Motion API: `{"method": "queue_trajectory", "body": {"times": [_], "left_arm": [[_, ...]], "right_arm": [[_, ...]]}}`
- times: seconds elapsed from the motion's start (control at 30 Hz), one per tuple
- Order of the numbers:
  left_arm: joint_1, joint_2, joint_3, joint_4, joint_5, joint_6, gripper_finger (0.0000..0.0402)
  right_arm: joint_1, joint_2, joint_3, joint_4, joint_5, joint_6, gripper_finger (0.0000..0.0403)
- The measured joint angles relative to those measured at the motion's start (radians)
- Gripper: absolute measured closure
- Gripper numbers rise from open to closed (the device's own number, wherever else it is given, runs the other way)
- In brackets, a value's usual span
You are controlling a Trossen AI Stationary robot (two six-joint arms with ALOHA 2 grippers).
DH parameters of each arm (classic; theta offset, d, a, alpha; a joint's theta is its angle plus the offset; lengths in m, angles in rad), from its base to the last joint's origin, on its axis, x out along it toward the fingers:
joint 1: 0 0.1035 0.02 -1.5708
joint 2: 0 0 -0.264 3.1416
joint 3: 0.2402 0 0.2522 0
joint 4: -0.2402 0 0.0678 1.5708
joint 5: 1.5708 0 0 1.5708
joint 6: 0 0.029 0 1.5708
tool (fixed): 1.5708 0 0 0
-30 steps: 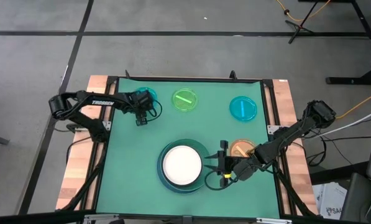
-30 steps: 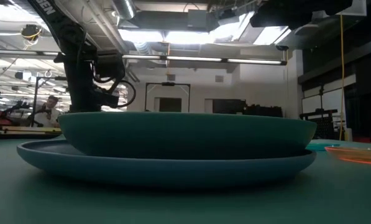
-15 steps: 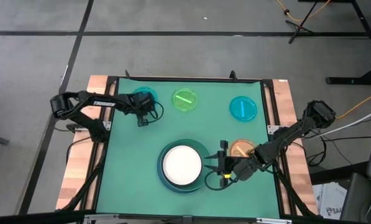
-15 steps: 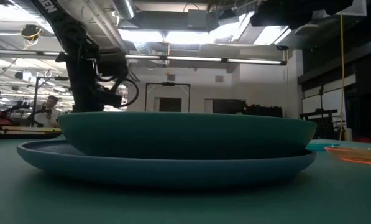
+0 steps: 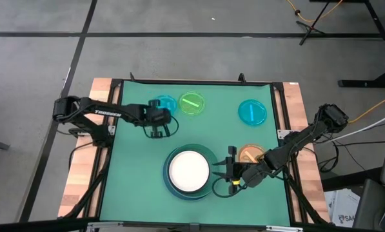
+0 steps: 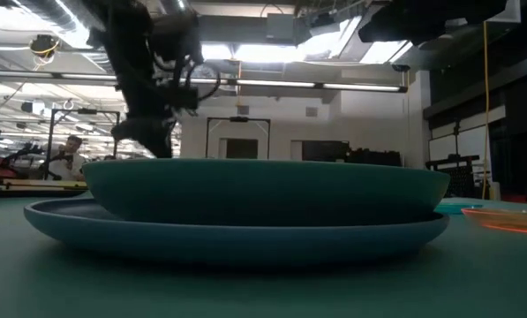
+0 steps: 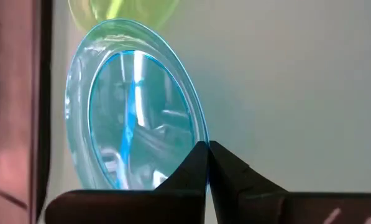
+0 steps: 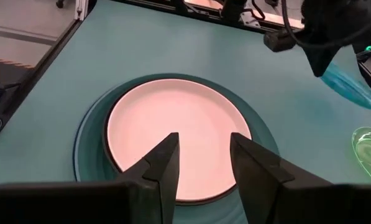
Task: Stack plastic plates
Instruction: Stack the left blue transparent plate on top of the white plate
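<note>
A stack (image 5: 190, 171) near the table's front holds a white plate (image 8: 173, 146) on a dark one, on large teal plates (image 6: 263, 190). My left gripper (image 5: 157, 124) is left of the table's centre, shut on a small translucent blue plate (image 7: 135, 106). A green plate (image 5: 192, 103) and another blue plate (image 5: 251, 111) lie flat at the back. An orange plate (image 5: 250, 153) lies partly under my right arm. My right gripper (image 8: 204, 155) stands open just right of the stack, pointing at it and touching nothing. My left gripper pinches the small blue plate's rim (image 7: 201, 144) between its two shut fingertips, at the plate's near edge. The fingers slant down at it from the table's left and near side. The plate (image 8: 350, 84) is tilted and reaches away beyond the fingertips, off the table.
Wooden borders and a black frame (image 5: 115, 87) run along the table's edges. Bare green mat lies between the stack and the plates at the back. In the low view a person (image 6: 67, 157) sits far off in the room beyond the table.
My left gripper has swung toward the table's right and risen, taking the small blue plate with it. The plate lay flat at the back left. It now hangs tilted off the mat, close beside the green plate.
</note>
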Motion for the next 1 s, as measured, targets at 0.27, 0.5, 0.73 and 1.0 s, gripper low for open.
{"method": "queue_trajectory", "body": {"times": [0.27, 0.5, 0.73, 1.0], "left_arm": [[-0.221, -0.001, 0.096, -0.003, -0.040, -0.056, 0.0400], [-0.430, -0.001, 0.153, 0.028, -0.087, -0.034, 0.0400], [-0.601, 0.043, 0.199, 0.044, -0.191, -0.092, 0.0400], [-0.723, 0.212, 0.367, 0.018, -0.239, -0.165, 0.0400]], "right_arm": [[0.000, 0.000, 0.000, -0.007, -0.045, 0.000, 0.0269], [0.000, 0.000, 0.000, -0.005, -0.045, -0.006, 0.0269], [0.001, -0.009, 0.003, -0.014, -0.063, -0.021, 0.0269], [0.024, -0.019, 0.086, -0.157, -0.090, -0.009, 0.0269]]}}
